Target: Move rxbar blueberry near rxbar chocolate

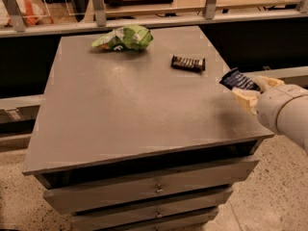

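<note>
Item 1: gripper (249, 87), cream two-finger type on a white arm (286, 112). We find it at the right edge of the grey cabinet top (130, 105), about midway along that side. We record the jaws as clenched on the rxbar blueberry (236, 79)

Item 2: rxbar blueberry, navy wrapper with white lettering. It is pinched at its right end between the two fingers, and its free end juts out to the left of the jaws, tilted over the right rim. We cannot tell whether it touches the surface

Item 3: rxbar chocolate (188, 63), dark wrapper with pale lettering. It lies flat on the top, left of the jaws and a little farther back, near the blue bar but apart from it

Item 4: green chip bag (124, 37), crumpled, well to the left of the jaws and close to the far edge

Item 5: drawers (154, 186), stacked fronts with small knobs, under the top, below and left of the jaws
</note>
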`<action>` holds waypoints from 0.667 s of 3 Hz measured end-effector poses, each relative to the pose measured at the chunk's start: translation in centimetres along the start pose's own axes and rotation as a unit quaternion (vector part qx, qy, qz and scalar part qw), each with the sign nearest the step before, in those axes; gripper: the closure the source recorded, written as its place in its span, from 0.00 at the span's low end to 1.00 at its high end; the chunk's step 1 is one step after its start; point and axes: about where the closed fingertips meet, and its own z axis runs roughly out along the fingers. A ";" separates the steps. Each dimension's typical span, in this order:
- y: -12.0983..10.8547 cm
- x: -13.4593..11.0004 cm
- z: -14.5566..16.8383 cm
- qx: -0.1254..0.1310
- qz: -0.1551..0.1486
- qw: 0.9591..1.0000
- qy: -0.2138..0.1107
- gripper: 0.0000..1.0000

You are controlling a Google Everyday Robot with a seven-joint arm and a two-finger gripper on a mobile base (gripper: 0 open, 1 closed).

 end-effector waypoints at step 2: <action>1.2 1.9 1.5 -0.004 0.030 0.999 0.009 1.00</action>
